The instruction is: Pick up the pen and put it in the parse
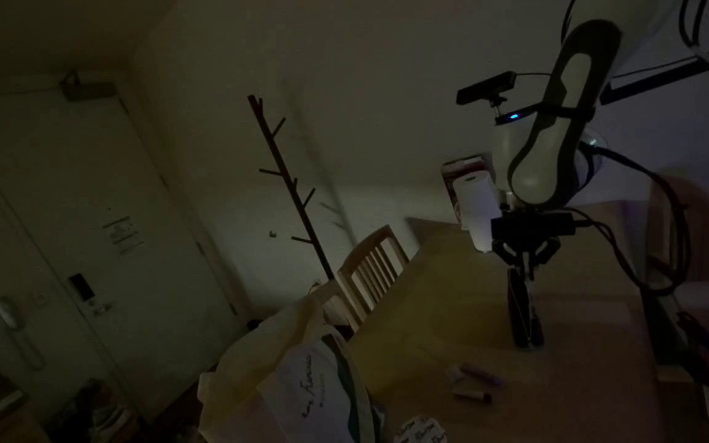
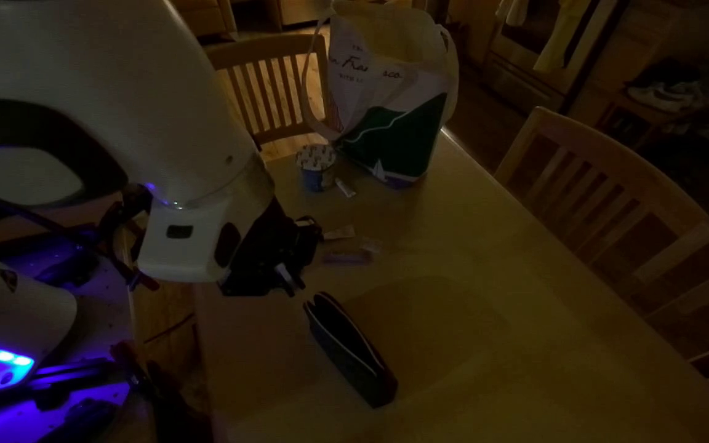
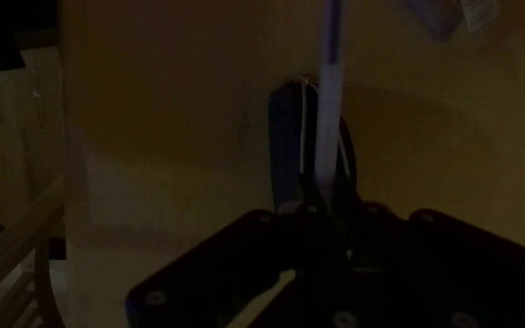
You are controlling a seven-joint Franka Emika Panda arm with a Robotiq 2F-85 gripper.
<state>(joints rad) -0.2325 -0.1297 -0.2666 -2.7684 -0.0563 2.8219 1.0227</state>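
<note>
at the left of the wrist view, a chair (image 3: 16,234) stands beyond the edge of the surface (image 3: 167,114); the black pouch (image 3: 285,146), the task's parse, lies on the surface with its zip edges parted; the mouth is narrow, so a small sideways offset could set the pen (image 3: 331,100) on a zip edge and let it roll off; the hand (image 3: 327,184) pinches the pen; the free length crosses over the pouch, past its far end and out of view; caution: release at this reach could leave the pen bridging the rim, because its leading end appears to overshoot; caution: lowering a tilted pen could catch the rim, twist it in the pinch or shove the pouch; in an exterior view the hand (image 2: 295,288) hangs clear of the pouch (image 2: 345,360); dim light obscures the exact height, so over-descent is possible; at the upper right a packet (image 3: 438,16) lies apart from the pouch.
</note>
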